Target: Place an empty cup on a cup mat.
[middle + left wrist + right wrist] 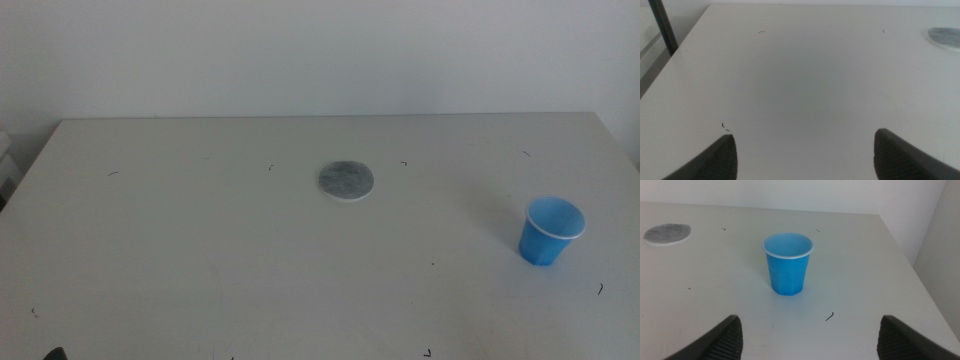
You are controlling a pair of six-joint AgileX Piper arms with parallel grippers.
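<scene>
Cup [787, 265] smooth plastic; cup mat [346, 181] matt, stone-like.

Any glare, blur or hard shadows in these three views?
Middle view: flat, even light, slightly soft; the cup casts a soft, broad shadow, the cup mat none. Left wrist view: a broad dim patch on the table, left end effector open, tips blurred. Right wrist view: cup sharp, right end effector open, tips blurred.

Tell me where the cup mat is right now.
In the middle view the cup mat lies flat near the table's centre, bare, with the cup standing upright well off to its right.
</scene>
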